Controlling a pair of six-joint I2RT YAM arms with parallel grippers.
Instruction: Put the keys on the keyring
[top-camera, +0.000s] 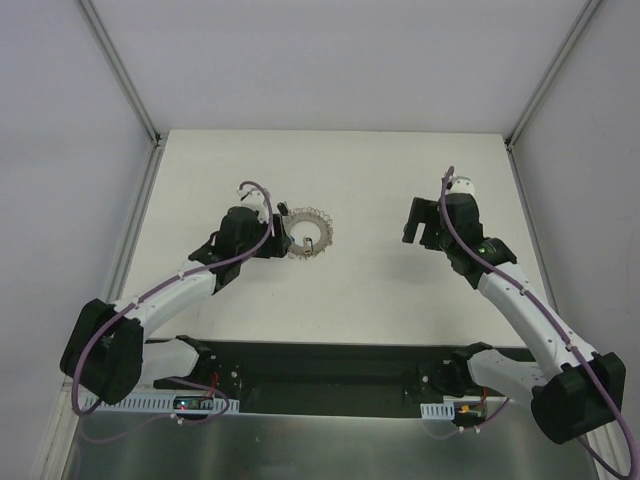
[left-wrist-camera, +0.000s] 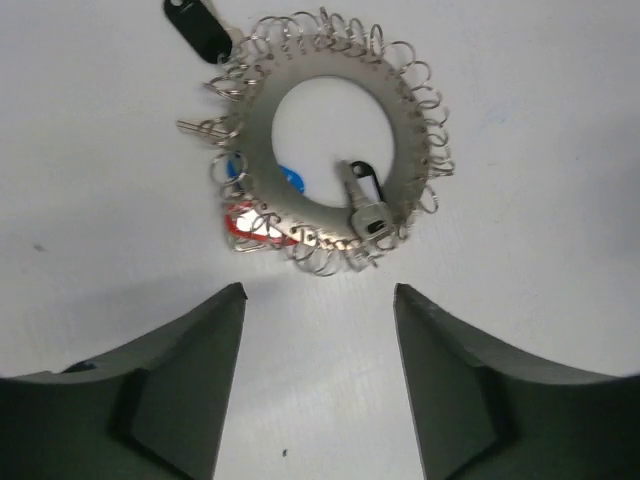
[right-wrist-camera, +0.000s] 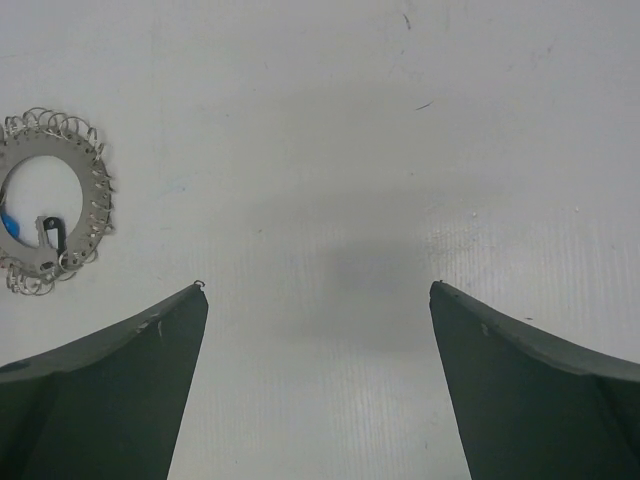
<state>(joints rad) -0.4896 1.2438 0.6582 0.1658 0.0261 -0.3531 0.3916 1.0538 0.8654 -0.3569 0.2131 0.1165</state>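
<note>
Left wrist: keyring just ahead of wide left claw; right claw wide, well apart.

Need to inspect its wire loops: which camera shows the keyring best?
Left wrist: the keyring lies whole and large, each loop distinct. The top external view shows it tiny; the right wrist view cuts it off at the left edge.

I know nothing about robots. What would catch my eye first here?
A flat grey keyring fringed with wiry loops lies on the table, left of centre, one black key by its rim. The left hand hovers open beside it; the right hand hangs open farther right.
</note>
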